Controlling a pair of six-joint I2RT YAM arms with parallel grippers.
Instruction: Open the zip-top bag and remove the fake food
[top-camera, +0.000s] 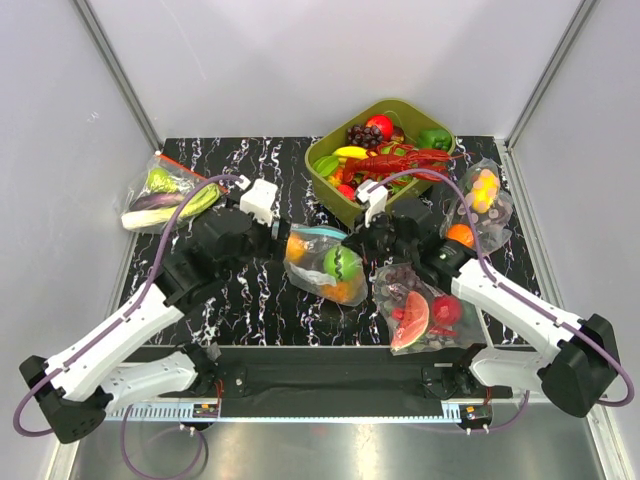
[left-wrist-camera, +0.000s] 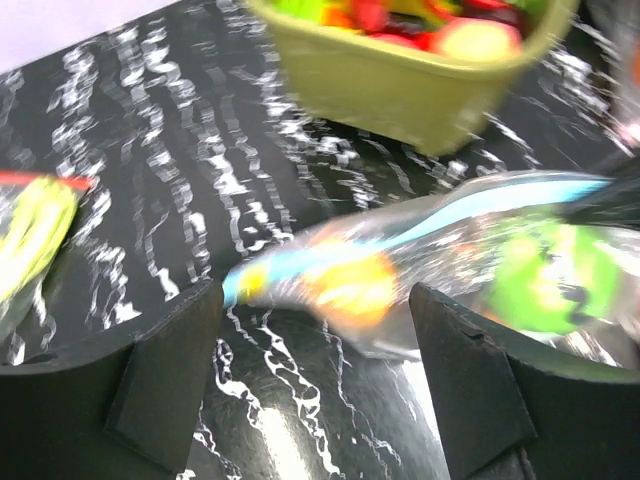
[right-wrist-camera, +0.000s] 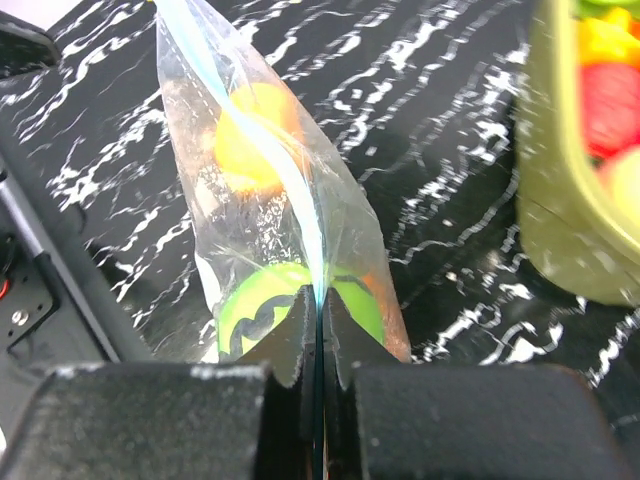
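Observation:
The clear zip-top bag (top-camera: 322, 262) with a light-blue zip strip is held up above mid-table. It holds fake food: a yellow-orange round fruit (top-camera: 297, 247), a green ball (top-camera: 341, 263) and an orange piece (top-camera: 338, 291). My right gripper (right-wrist-camera: 320, 305) is shut on the bag's zip strip (right-wrist-camera: 262, 150) at its right end, the green ball (right-wrist-camera: 258, 305) just beyond the tips. My left gripper (left-wrist-camera: 315, 330) is open and empty, just short of the bag's left corner (left-wrist-camera: 245, 283), where the yellow-orange fruit (left-wrist-camera: 350, 288) shows.
A green bin (top-camera: 385, 158) of toy food with a red lobster stands at the back. A bag of green vegetables (top-camera: 165, 192) lies at far left. A bag with watermelon and grapes (top-camera: 420, 310) lies near front; another bag (top-camera: 480, 205) sits at right.

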